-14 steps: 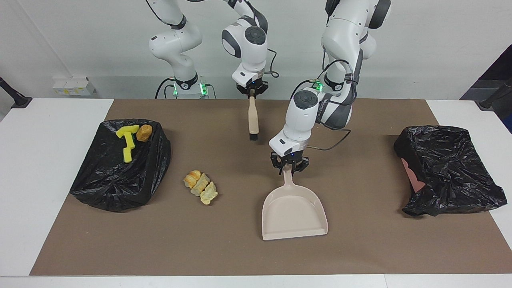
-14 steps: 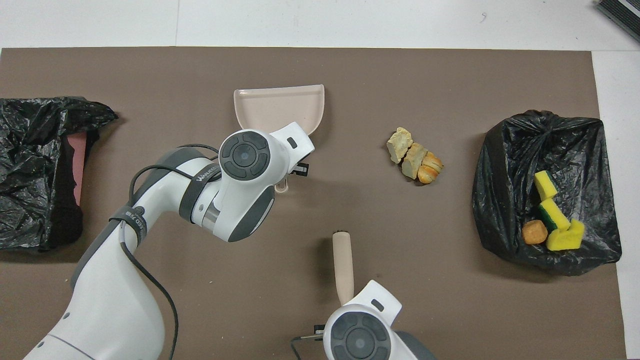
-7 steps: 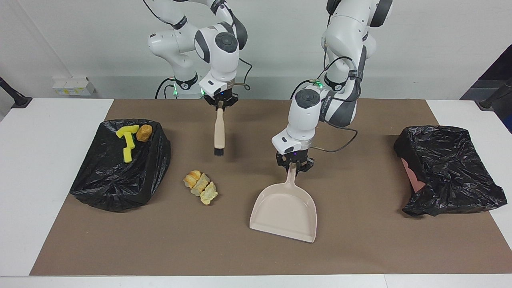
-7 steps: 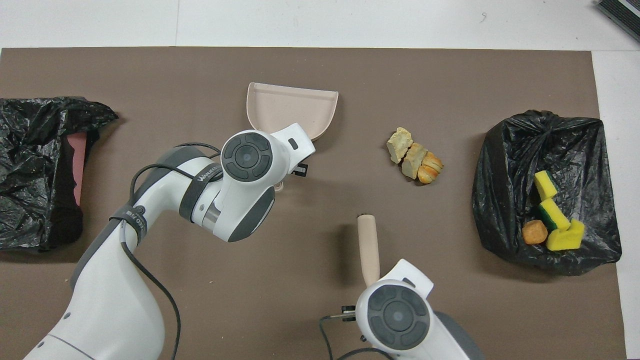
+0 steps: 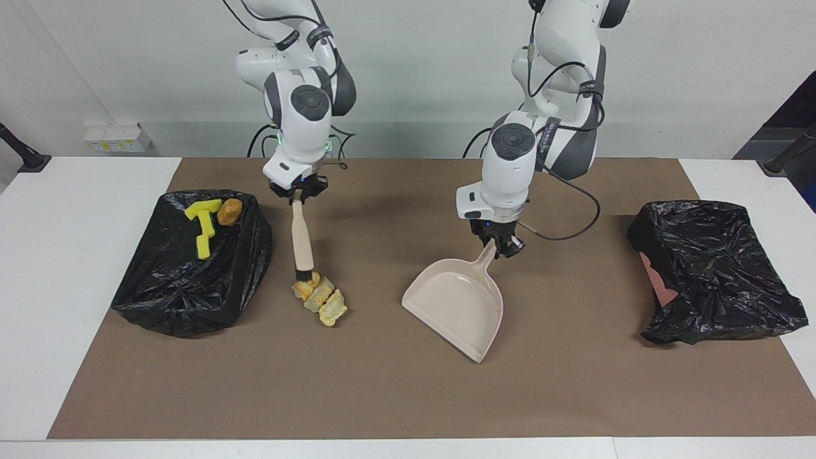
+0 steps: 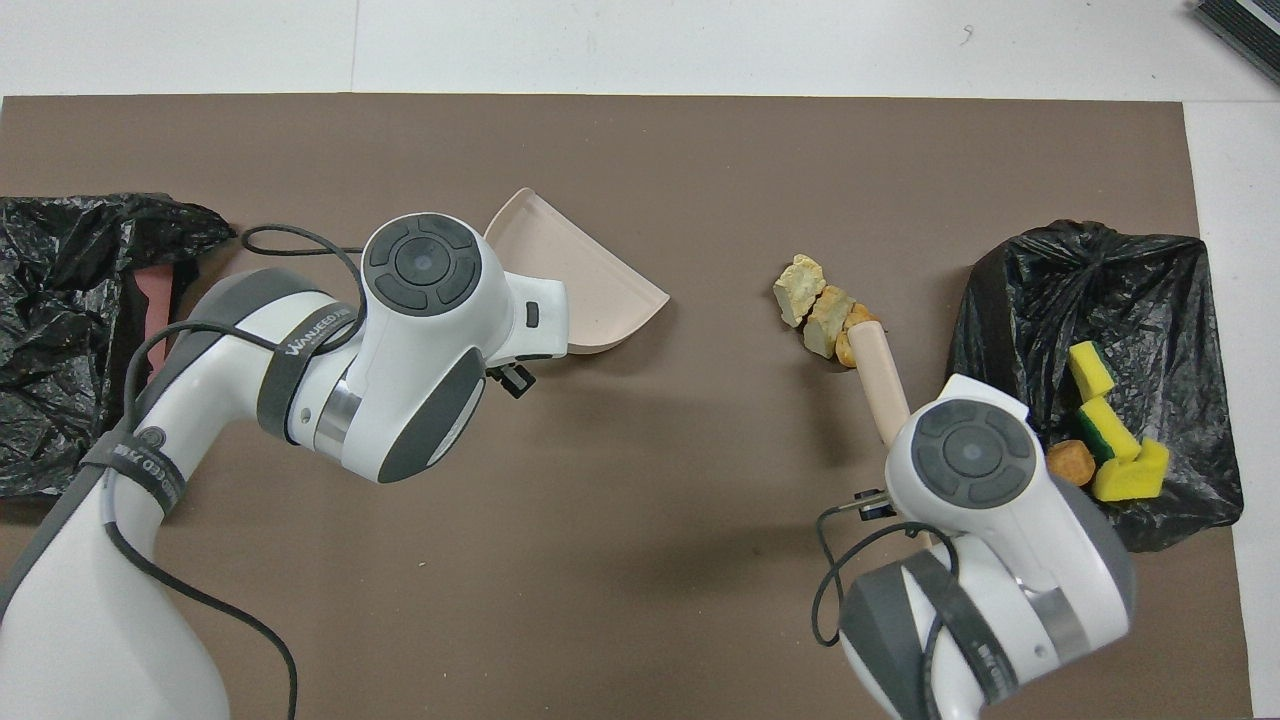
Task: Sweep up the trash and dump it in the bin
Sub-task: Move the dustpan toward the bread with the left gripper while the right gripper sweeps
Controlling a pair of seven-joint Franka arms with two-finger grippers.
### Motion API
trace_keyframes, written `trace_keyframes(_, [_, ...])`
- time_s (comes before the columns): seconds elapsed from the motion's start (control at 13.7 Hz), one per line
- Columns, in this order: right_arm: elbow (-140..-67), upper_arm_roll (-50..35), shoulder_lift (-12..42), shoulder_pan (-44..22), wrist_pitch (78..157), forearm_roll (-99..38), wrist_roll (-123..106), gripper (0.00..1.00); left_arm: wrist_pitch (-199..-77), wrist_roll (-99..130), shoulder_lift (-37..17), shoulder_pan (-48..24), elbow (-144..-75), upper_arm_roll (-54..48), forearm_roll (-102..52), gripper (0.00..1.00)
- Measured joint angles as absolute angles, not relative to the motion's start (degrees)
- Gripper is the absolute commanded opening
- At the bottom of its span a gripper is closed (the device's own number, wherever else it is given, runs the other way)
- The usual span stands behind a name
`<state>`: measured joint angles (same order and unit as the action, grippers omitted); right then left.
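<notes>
Sweeping step at hand: right gripper point(image 5: 298, 195), jaws clamped on brush point(image 5: 302, 242), bristles at bench scraps point(image 5: 320, 299) beside the right arm's bin point(image 5: 191, 299); left gripper point(image 5: 500, 245) gripping tilted dustpan point(image 5: 456, 303). Next, probably: dustpan beside scraps.

Beige dustpan point(image 5: 456, 306); beige brush point(image 5: 301, 239), black bristles; yellow-tan chunks point(image 5: 320, 298); yellow-green sponge pieces point(image 5: 203, 223); black bin liner point(image 5: 185, 287); brown surface point(image 5: 382, 395).
</notes>
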<state>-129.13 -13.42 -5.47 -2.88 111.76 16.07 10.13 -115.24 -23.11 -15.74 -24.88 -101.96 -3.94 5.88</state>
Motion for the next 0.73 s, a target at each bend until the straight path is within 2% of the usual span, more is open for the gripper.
trace_keyframes(0.44, [-122.5, -13.4, 5.3, 0.9, 116.6, 24.8, 7.5, 0.00, -116.6, -49.3, -15.6, -21.6, -104.1, -3.9, 5.9, 0.00])
trace_keyframes(0.66, [-121.4, -13.5, 8.1, 1.2, 116.6, 24.8, 4.4, 0.00, -123.6, -57.0, -13.6, -21.2, -110.7, -3.9, 6.0, 0.00])
trace_keyframes(0.73, [-121.1, -13.7, 8.6, 1.1, 116.8, 23.8, 4.4, 0.00, -125.3, -57.6, -12.5, -21.2, -113.6, -3.9, 6.0, 0.08])
